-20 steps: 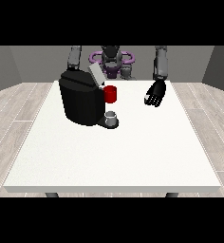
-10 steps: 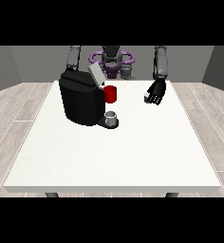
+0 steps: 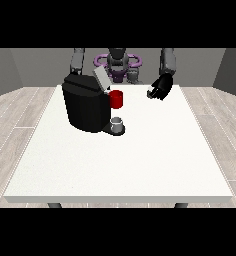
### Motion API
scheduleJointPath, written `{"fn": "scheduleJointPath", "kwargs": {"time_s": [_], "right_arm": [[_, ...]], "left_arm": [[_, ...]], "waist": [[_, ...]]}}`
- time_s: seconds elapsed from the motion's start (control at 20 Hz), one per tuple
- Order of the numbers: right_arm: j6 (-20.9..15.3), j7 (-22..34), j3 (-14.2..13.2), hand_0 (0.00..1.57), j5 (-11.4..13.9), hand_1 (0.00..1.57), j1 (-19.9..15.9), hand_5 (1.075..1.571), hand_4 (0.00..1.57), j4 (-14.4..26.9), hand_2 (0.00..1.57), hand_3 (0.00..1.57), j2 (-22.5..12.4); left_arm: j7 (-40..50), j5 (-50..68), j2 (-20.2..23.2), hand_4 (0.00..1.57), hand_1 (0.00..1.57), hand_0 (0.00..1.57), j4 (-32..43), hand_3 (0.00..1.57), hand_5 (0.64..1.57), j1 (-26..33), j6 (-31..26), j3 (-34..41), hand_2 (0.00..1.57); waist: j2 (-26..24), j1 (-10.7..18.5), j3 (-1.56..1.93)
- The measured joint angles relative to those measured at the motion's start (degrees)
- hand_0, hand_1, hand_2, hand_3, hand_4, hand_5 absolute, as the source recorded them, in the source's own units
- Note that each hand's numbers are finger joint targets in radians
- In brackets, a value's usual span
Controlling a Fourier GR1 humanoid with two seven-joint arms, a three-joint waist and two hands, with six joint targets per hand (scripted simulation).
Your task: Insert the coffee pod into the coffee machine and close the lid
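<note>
- Coffee machine (image 3: 85, 107): black, bulky, standing on the white table (image 3: 140, 165) near its far edge, toward the far corner at the view's left. Its grey lid (image 3: 100, 78) is tilted up and open; presumably kept open so the chamber can take the pod.
- Red piece (image 3: 117, 99) juts from the machine's front, beside the lid hinge. Cannot tell whether this is the coffee pod or a part of the machine; no other pod-like thing shows on the table.
- Small grey cup (image 3: 118, 123) sits on the machine's base, directly under the red piece, placed to catch a pour.
- Hand at the view's right (image 3: 159, 88): black, hovering above the far edge of the table, well apart from the machine. Fingers look curled inward. Something pale shows at the fingertips, too small to name; it may be the pod, but I cannot tell, so whether the hand grasps anything is uncertain.
- Hand at the view's left: hidden behind the machine; only the grey upper arm (image 3: 78, 61) shows above it. State unknown.
- Judgement: lid still up, so closing is not yet done. If the pale thing is the pod, the next move needs a sideways carry to the open chamber under the lid, then a press down on the lid.
- The raised lid stands clear of the approach line.
</note>
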Motion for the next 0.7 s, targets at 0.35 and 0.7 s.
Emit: {"fn": "scheduleJointPath", "kwargs": {"time_s": [0.35, 0.7], "right_arm": [[-0.22, -1.17, -1.03, 0.00, 0.23, 0.00, -0.85, 1.571, 0.00, 3.72, 0.00, 0.00, -0.69], [0.80, -1.07, 0.97, 0.00, 0.78, 0.00, -1.88, 1.571, 0.00, 2.54, 0.00, 0.00, 0.28]], "left_arm": [[2.50, 1.23, -0.35, 0.56, 1.42, 1.42, -3.82, 1.34, 1.571, -5.56, -8.65, 0.64, 1.40], [8.24, 1.59, -1.94, 0.54, 1.42, 1.42, -3.92, 1.38, 1.571, -12.25, -11.44, 2.90, 1.42]], "waist": [[-2.07, 0.43, 0.00], [-2.17, -3.25, -0.01]]}}
